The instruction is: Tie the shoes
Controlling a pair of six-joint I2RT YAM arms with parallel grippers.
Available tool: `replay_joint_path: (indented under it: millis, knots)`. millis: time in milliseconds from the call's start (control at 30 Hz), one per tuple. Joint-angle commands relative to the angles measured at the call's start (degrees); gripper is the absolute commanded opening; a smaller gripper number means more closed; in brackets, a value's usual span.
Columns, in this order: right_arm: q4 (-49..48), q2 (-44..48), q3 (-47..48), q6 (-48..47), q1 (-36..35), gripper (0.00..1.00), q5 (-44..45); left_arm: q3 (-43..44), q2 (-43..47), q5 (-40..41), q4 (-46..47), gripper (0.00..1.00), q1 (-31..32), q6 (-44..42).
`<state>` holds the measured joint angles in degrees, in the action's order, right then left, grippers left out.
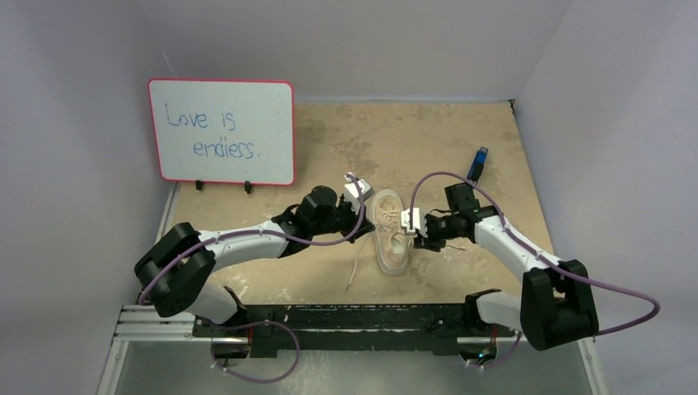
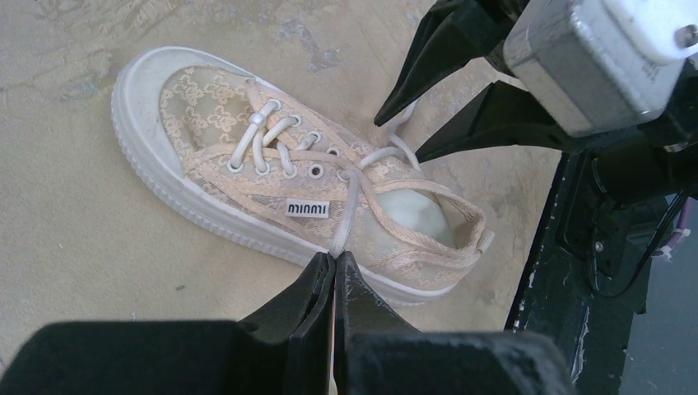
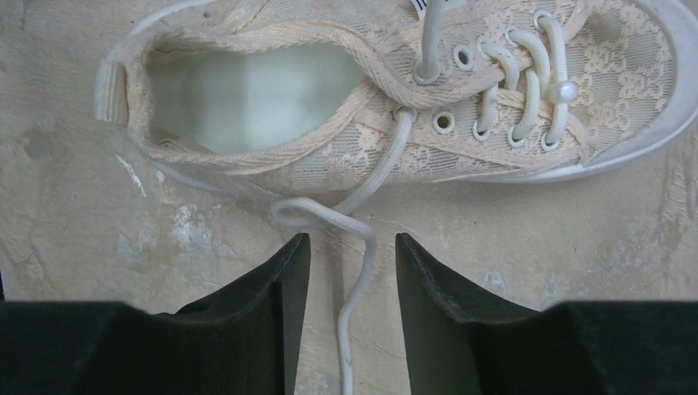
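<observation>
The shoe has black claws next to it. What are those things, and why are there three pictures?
Those are two robot arms bolted to a table. One picture looks down from above; the other two come from little cameras on each arm's wrist. On the sandy table lies one pink-beige shoe with white laces, and a whiteboard stands at the back. The claws are called end effectors. The left end effector is shut, pinching one lace. The right end effector is open, with the other lace lying between its fingers, not grabbed yet. The laces are not tied.
</observation>
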<state>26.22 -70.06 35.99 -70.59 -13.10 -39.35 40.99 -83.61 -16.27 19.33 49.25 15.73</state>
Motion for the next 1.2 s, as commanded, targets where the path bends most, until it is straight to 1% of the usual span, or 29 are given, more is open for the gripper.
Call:
replay_joint_path:
  millis: [0,33,67,133,167,233,333,433,500,567,700,833,933,1033,1167]
  knots:
    - [-5.7,-0.7,-1.1,-1.2,0.0,0.42,-2.6,0.2,1.2,-2.2,4.4,0.00,-0.3,-1.6]
    - [-6.0,-0.7,-1.0,-0.9,0.0,0.37,-2.5,0.2,1.1,-2.4,4.7,0.00,-0.3,-1.8]
    - [-6.2,-0.5,-0.9,-0.7,0.1,0.30,-2.7,0.2,1.0,-3.0,5.1,0.00,-0.3,-1.9]
    - [-6.2,0.1,-0.9,-0.2,0.1,0.00,-3.5,0.2,0.6,-4.1,6.2,0.00,-0.4,-2.2]
    - [-5.9,0.5,-1.0,0.3,0.1,0.00,-4.3,0.0,0.5,-4.6,7.0,0.00,-0.4,-2.3]
    - [-2.2,1.9,0.6,2.0,0.1,0.00,-4.5,-0.4,0.3,-6.4,8.8,0.00,-0.5,-2.5]
    - [2.6,6.3,3.4,5.5,0.2,0.00,-0.5,-1.6,0.1,-8.8,13.4,0.00,-0.6,-4.0]
    - [3.1,11.4,6.3,12.3,0.1,0.00,1.5,-2.8,-0.8,-11.4,19.3,0.00,-0.6,-5.3]
    - [3.4,13.7,8.6,17.0,0.1,0.00,3.9,-2.1,-1.5,-12.3,20.0,0.00,-0.6,-5.6]
    - [4.9,15.2,11.3,20.3,0.2,0.00,5.4,-0.8,-2.1,-13.2,18.6,0.00,-0.5,-6.2]
    - [7.6,15.7,17.2,27.4,0.1,0.00,3.6,-1.0,-2.5,-13.3,20.2,0.00,-0.5,-5.8]
    - [10.8,14.2,23.4,34.3,0.1,0.00,1.5,-1.0,-1.8,-12.2,19.2,0.00,-0.5,-7.5]
    - [10.5,13.9,24.8,39.1,0.0,0.00,-0.8,-1.3,-1.6,-11.5,19.4,0.00,-0.4,-8.6]
    - [9.1,14.4,24.1,40.1,0.1,0.00,-4.6,-1.4,-2.1,-10.5,19.8,0.00,-0.4,-10.4]
    - [7.8,14.8,22.9,39.4,0.0,0.00,-6.9,0.0,-3.6,-10.2,20.0,0.00,-0.4,-11.7]
